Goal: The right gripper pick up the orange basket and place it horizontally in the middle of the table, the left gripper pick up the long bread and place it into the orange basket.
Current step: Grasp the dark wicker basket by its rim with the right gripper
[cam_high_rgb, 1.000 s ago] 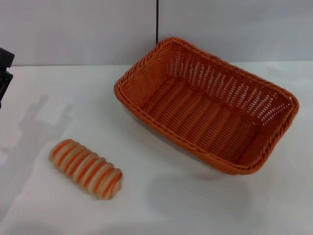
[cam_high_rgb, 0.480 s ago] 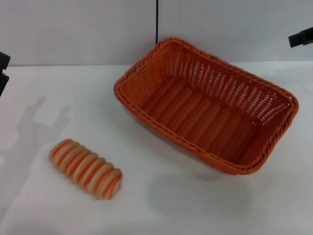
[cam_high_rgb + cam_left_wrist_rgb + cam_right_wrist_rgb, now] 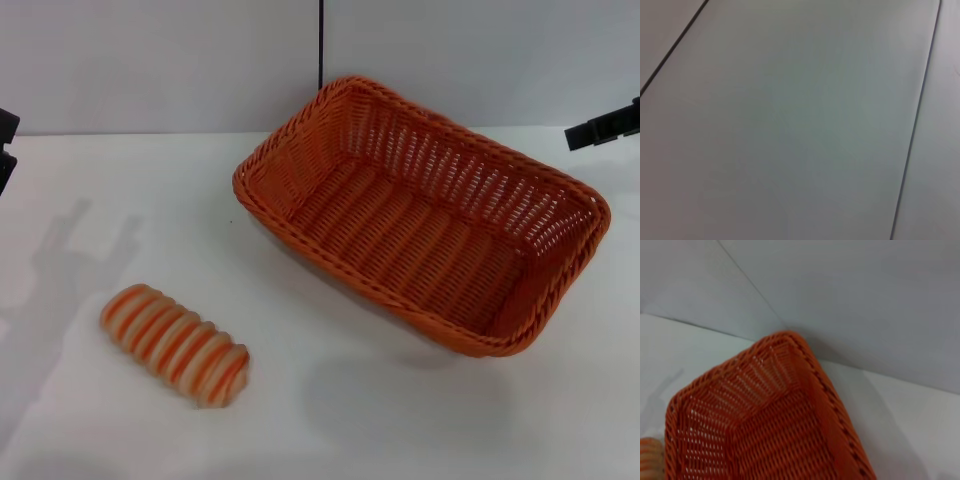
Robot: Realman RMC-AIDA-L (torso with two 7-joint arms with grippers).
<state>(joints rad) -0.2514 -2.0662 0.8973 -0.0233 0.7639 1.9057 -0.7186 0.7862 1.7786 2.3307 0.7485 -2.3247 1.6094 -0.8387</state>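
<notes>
No readable text, label, brand, number or sign appears on anything in any of the views.

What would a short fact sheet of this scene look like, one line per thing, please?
basket: orange basket, empty, lying at an angle on the right half of the table
bread: long bread, striped, lying on the table to the left of the basket, apart from it
right tool: right gripper, just entering at the right edge, above the basket's far right corner, touching nothing
left tool: left gripper, at the far left edge, away from the bread
</notes>
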